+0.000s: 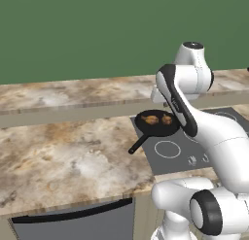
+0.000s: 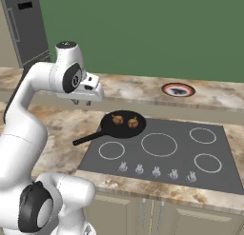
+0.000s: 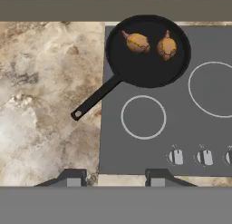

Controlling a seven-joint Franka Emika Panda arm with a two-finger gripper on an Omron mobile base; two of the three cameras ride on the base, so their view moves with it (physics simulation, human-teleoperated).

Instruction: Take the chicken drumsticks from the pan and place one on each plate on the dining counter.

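Pan (image 3: pixel 147 51) sits on rear-left burner of grey cooktop (image 3: pixel 181 141); its long handle runs off the cooktop's left edge over the marble surface (image 1: pixel 63 156), pointing toward the robot and to its left (down-left in hand view). Pan is round, shallow, black.

2 chicken drumsticks (image 3: pixel 137 41) lie side by side in the pan's far half, apart from each other, not touching the rim. Both golden-brown, lumpy, small vs pan. In hand view the left one's thin bone end points up-left, long axis roughly diagonal; right one's (image 3: pixel 166 47) bone end points up.

Reddish-rimmed plate (image 2: pixel 178 90) lies on the raised dining counter (image 2: pixel 143 86) behind the cooktop, well right of the pan.

Arm rises, elbow bent, wrist level, hand facing down, above the surface, left of and short of the pan. Tool (image 3: pixel 111 177) spread, pinching nothing, well above the surface.
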